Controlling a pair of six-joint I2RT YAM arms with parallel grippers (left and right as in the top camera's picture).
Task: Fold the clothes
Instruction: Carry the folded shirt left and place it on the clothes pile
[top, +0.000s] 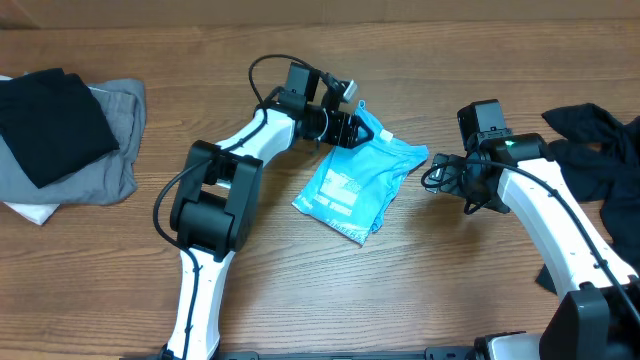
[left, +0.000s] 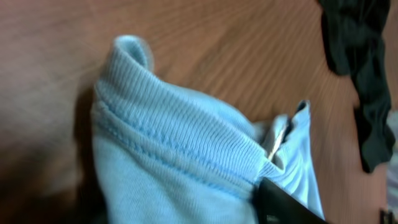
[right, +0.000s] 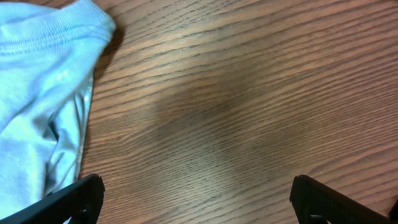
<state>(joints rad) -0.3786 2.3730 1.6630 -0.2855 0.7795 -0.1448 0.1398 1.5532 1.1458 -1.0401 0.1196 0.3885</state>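
Just one sky-blue T-shirt is seen here. It's laid roughly mid-tabletop, folded down into a compact slanted packet with a patch of lettering showing on top. Its ribbed collar is bunched up right in front of the left wrist camera.

Two grippers are counted, one at each end of the shirt. The left gripper is moving at the shirt's far edge, right on the collar. Only one dark finger is caught in the left wrist view, pressed against the blue fabric, so whether the collar is actually pinched can't be told. The right gripper is placed just beside the shirt's right corner. Its jaws are spread wide with nothing held, and only bare woodgrain is seen between them in the right wrist view, with the shirt's hem off to one side.

Further out, one pile of three garments is found at the left edge of the tabletop: a black garment on top, a grey garment under it, and a white garment peeking out at the bottom. One more dark garment is heaped at the right edge, well apart from the shirt.
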